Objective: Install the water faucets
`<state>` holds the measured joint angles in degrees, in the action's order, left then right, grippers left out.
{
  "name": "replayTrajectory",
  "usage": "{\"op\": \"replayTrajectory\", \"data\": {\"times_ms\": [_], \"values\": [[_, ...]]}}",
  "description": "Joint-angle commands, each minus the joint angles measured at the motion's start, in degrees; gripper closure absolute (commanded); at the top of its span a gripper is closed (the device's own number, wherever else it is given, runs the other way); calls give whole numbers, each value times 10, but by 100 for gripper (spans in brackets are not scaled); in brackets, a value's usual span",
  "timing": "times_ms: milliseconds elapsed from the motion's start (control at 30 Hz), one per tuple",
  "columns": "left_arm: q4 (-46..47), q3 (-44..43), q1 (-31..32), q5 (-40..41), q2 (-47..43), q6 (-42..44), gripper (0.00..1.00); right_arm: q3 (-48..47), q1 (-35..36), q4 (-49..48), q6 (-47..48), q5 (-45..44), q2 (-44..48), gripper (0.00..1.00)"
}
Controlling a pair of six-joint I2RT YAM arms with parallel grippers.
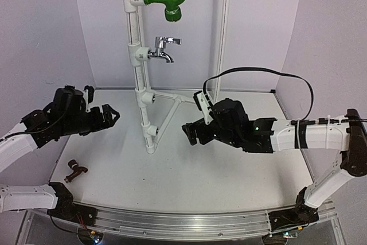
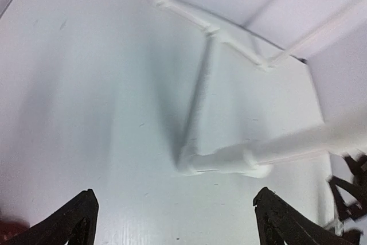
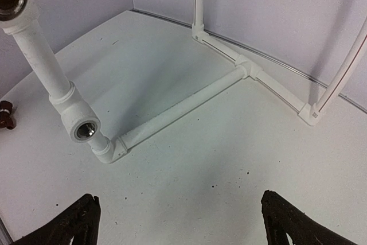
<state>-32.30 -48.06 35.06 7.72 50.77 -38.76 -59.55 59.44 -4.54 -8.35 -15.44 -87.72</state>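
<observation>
Jaws stand spread and empty on the left gripper (image 1: 110, 116) and the right gripper (image 1: 189, 132). The chrome tap (image 1: 163, 50) sits on the pipe stand (image 1: 138, 84); the brown tap (image 1: 74, 170) lies at its eight o'clock.

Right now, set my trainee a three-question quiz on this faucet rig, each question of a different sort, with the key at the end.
1. Fill in: the left claw and the right claw are both ____ and empty.
2. True or false: the chrome faucet is already mounted on the white pipe stand.
3. Where is the brown faucet? A) in the left claw B) lying on the table C) screwed into the white pipe stand

Key: 1 open; 2 true; 3 B.
</observation>
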Motion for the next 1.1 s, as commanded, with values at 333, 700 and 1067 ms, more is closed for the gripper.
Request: {"op": "replayTrajectory", "data": {"times_ms": [333,700,1067], "values": [[-116,120,-178,105,64,-397,0,30,1,29,-52,-21,20,2],[-178,100,-239,70,206,-537,5,34,1,33,-55,-15,27,2],[-169,110,-239,83,245,-572,30,17,1,43,-68,1,6,2]]}}
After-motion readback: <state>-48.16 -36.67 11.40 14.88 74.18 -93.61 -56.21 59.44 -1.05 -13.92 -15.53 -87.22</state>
